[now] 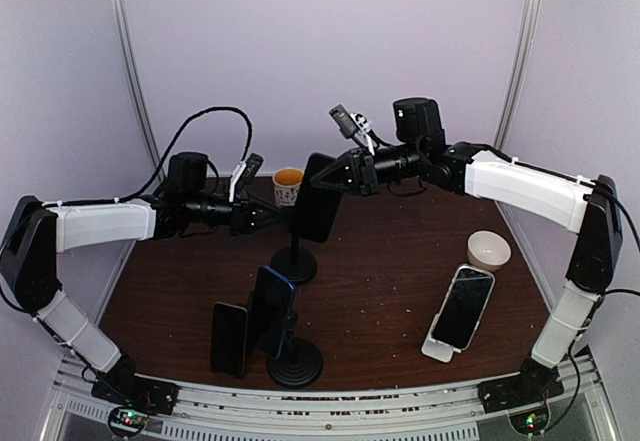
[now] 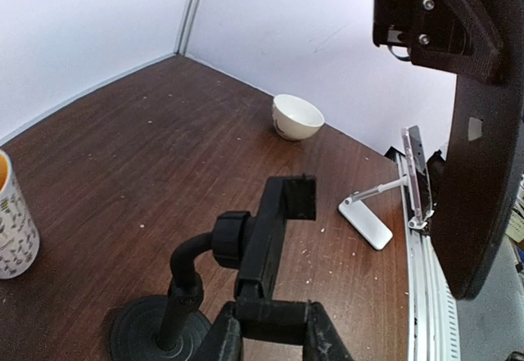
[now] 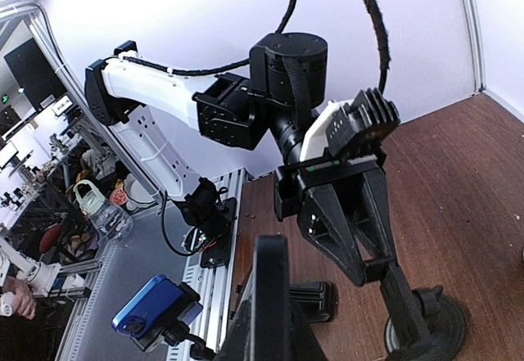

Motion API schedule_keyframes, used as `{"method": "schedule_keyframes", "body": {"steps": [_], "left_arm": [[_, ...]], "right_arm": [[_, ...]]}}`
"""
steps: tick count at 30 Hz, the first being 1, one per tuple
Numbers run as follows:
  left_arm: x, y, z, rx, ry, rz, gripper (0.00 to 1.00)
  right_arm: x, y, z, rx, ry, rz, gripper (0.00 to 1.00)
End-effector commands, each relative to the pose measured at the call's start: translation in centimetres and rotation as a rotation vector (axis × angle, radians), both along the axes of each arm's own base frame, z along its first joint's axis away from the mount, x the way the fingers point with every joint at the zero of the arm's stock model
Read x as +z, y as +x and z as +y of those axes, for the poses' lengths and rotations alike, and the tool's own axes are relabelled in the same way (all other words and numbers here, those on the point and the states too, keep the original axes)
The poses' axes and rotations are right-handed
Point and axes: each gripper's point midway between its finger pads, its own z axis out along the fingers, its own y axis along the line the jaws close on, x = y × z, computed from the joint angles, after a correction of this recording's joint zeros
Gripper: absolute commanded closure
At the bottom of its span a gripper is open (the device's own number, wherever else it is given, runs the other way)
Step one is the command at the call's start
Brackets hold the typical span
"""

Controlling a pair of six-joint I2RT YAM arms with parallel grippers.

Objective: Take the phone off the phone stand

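Note:
My right gripper (image 1: 327, 183) is shut on the top edge of a black phone (image 1: 317, 209) and holds it upright, just right of the stand's cradle. In the left wrist view the phone (image 2: 483, 173) hangs apart from the black phone stand (image 2: 274, 230), whose cradle is empty. My left gripper (image 2: 274, 322) is shut on the cradle's near end. The stand's round base (image 1: 293, 263) rests on the table. From the right wrist, the phone's edge (image 3: 270, 287) stands between my fingers, with the left gripper (image 3: 352, 214) behind it on the stand.
A patterned mug (image 1: 288, 187) stands behind the stand. A white bowl (image 1: 489, 250) and a phone on a white stand (image 1: 462, 306) sit at the right. At the front stand a blue phone on a black stand (image 1: 272, 311) and a dark phone (image 1: 229, 337).

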Motion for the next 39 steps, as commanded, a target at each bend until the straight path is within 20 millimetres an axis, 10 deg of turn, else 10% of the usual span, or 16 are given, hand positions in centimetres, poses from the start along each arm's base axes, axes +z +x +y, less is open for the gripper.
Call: {"method": "schedule_keyframes", "body": {"steps": [1,30,39], "left_arm": [[4.3,1.4,2.4,0.091,-0.086,-0.153,1.00],[7.7,10.3,23.3,0.983,-0.103,-0.238,1.00],[7.0,12.7,27.1,1.113,-0.095,-0.250,1.00]], "right_arm": [[4.0,-0.9,-1.5,-0.002,0.090,-0.079,1.00],[3.0,-0.4,-3.2,-0.038,0.076,-0.066,1.00],[2.6,-0.6,-3.3,-0.035,0.077,-0.054,1.00]]}}
